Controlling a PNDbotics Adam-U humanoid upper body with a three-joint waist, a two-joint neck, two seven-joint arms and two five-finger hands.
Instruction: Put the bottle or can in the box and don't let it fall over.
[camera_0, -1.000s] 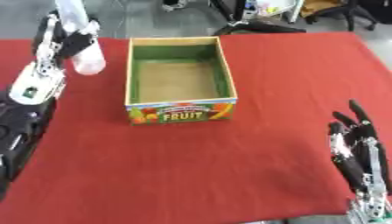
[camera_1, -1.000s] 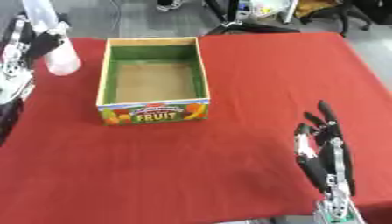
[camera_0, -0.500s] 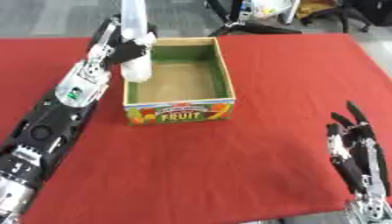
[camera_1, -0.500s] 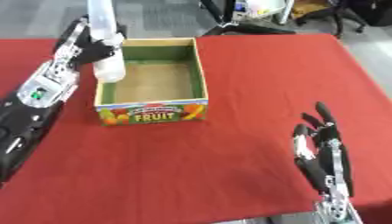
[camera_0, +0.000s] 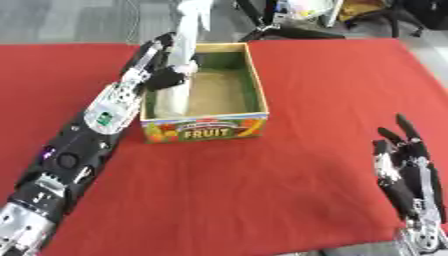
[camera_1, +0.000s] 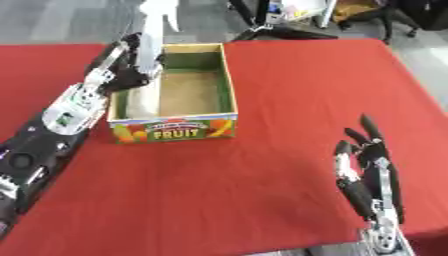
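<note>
Left hand (camera_0: 166, 75) grips bottle (camera_0: 178, 85) inside box (camera_0: 206, 127); red tablecloth (camera_0: 289, 165).

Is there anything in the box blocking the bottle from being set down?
Nothing visible. The left robot hand holds the bottle upright, already inside the box at its left wall; the floor beside it looks bare.

bottle (camera_0: 179, 75): blurred, top cut off | left hand (camera_0: 162, 67) fingers: partly hidden behind bottle
</note>
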